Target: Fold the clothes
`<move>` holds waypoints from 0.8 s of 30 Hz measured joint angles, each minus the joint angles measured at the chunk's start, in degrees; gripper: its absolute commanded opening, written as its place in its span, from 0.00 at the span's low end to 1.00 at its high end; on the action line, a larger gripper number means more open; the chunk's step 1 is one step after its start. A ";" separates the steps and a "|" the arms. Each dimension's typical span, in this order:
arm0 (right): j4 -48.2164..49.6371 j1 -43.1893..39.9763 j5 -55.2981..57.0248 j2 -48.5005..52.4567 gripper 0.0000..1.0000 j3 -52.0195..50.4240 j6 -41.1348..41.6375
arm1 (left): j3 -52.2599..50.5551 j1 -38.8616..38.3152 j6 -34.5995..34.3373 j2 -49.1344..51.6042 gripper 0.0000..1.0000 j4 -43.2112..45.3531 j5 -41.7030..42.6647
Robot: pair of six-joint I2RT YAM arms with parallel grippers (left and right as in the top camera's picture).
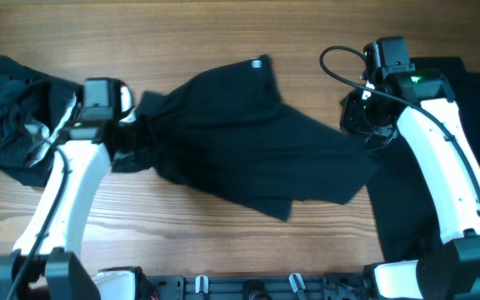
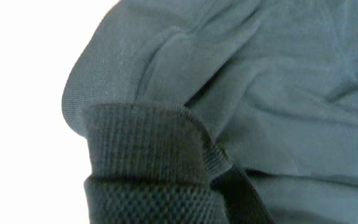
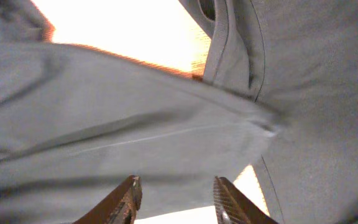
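A black garment (image 1: 248,133) lies spread across the middle of the wooden table (image 1: 182,33), bunched to a narrow end at its left. My left gripper (image 1: 127,133) sits at that bunched end and appears shut on it. In the left wrist view the dark cloth (image 2: 260,93) and a ribbed hem (image 2: 142,143) fill most of the frame and hide the fingers. My right gripper (image 1: 358,117) hovers at the garment's right edge. Its fingers stand apart, and my right gripper (image 3: 178,182) is open just short of the grey-looking fabric (image 3: 135,124), with nothing between them.
A second crumpled black piece (image 1: 11,117) lies at the far left, beside the left arm. Another dark cloth (image 1: 448,167) covers the table's right side under the right arm. The arm bases and a rail (image 1: 248,287) line the front edge.
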 measured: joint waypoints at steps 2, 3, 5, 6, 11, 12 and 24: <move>-0.09 -0.02 0.00 0.00 0.56 -0.90 0.15 | 0.00 2.75 -1.16 -1.66 1.00 -3.19 0.17; -0.22 -0.02 0.00 0.00 0.59 -1.33 0.20 | 0.00 3.48 -1.57 -2.21 1.00 -3.26 0.33; -0.55 -0.02 0.00 0.00 0.66 -2.49 0.42 | 0.00 3.26 -2.38 -2.91 1.00 -1.16 0.98; -0.55 0.00 0.00 0.00 0.66 -3.26 0.44 | 0.00 2.80 -2.43 -3.17 1.00 1.16 1.11; 5.90 -2.29 -1.66 0.02 0.04 -5.99 0.63 | 0.33 -1.84 -1.73 -3.58 1.00 20.94 3.87; 8.31 -3.82 -3.15 0.15 0.04 -6.16 -0.17 | 0.59 -2.99 -1.33 -3.58 1.00 24.24 4.63; 27.65 -15.39 -10.95 21.79 0.10 -6.27 -12.98 | 1.33 -14.08 3.37 15.10 0.99 36.98 2.43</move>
